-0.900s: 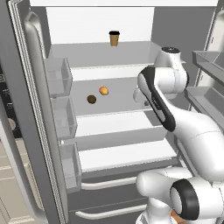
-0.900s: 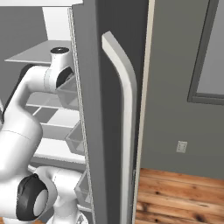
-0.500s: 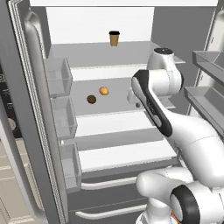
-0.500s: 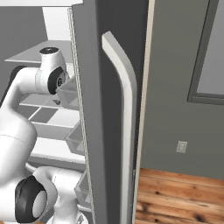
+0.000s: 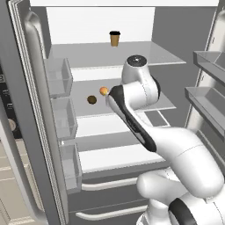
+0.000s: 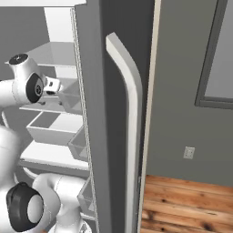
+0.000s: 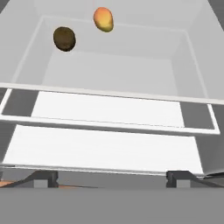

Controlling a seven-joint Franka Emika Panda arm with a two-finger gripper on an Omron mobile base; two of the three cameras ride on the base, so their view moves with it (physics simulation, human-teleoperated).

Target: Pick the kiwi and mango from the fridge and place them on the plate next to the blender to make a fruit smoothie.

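The fridge (image 5: 35, 101) stands open, its white shelves facing me. On the middle glass shelf lies the dark brown kiwi (image 5: 91, 99) with the orange-yellow mango (image 5: 103, 91) just to its right and slightly further back. In the hand view the kiwi (image 7: 64, 38) and the mango (image 7: 103, 19) lie at the far end of the shelf, well beyond my gripper (image 7: 111, 177). Its two dark fingertips (image 7: 43, 177) stand wide apart, open, with nothing between them. The plate and the blender are out of view.
A brown paper cup with a black lid (image 5: 114, 38) stands on the top shelf. Clear door bins (image 5: 59, 77) line the left door, and more bins (image 5: 206, 94) hang on the right door. A long grey door handle (image 6: 129, 113) rises close on the right.
My arm has swung left, and its upper joints now sit in front of the middle shelf, close to the mango. Neither fruit has moved.
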